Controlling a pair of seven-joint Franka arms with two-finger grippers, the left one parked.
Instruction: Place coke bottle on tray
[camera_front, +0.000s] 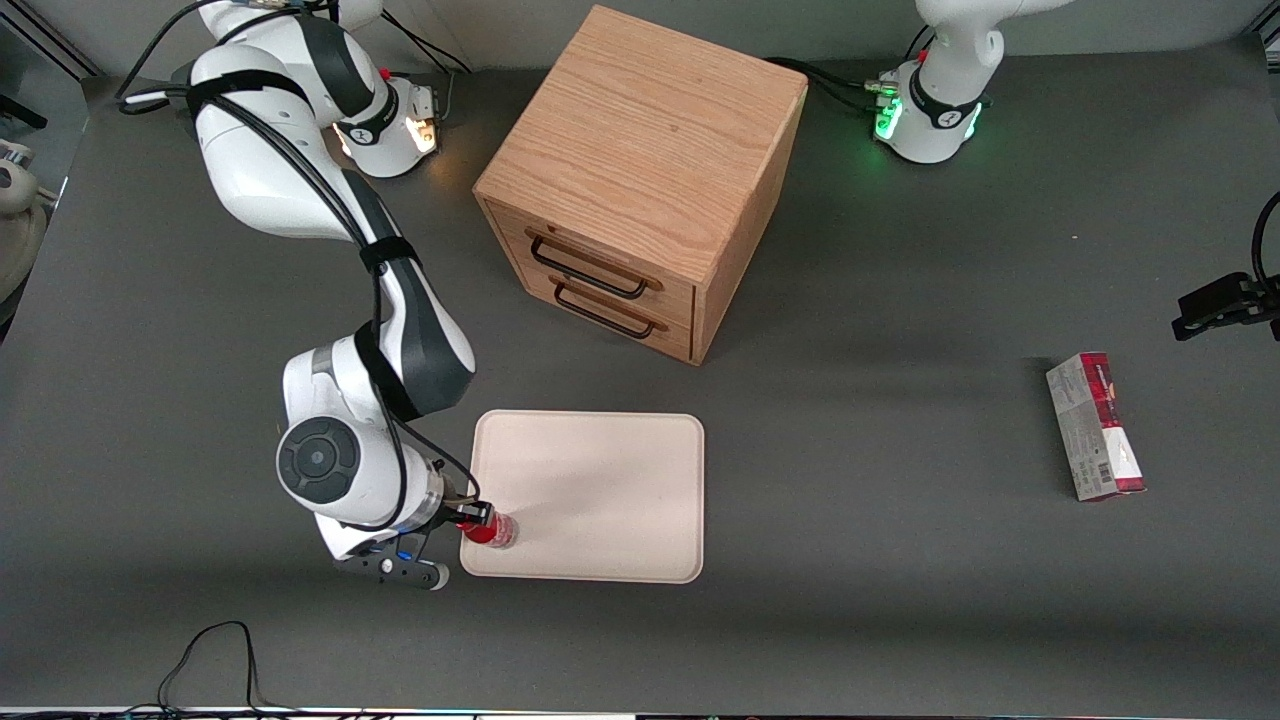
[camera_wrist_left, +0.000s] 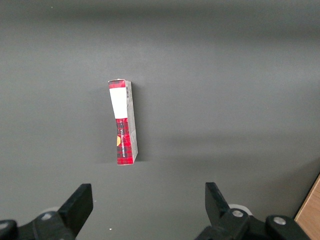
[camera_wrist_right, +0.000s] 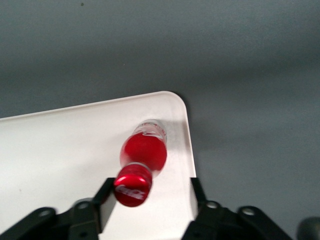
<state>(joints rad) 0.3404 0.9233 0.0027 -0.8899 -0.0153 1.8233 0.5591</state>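
The coke bottle (camera_wrist_right: 143, 152) stands on the tray (camera_front: 600, 480), in the corner nearest the front camera at the working arm's end, upright with its red cap toward the wrist camera and its clear base on the tray floor. The gripper (camera_wrist_right: 150, 197) hangs just above it, fingers (camera_wrist_right: 104, 200) spread, cap touching one of them.

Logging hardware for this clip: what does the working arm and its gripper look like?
The right arm has glossy white shells with dark grey-black joint sections, and black cables strapped along it. A round dark grey cap covers the wrist joint. Its base glows amber-white. The gripper, at the tray corner nearest the working arm, has black fingers, open around the coke bottle.
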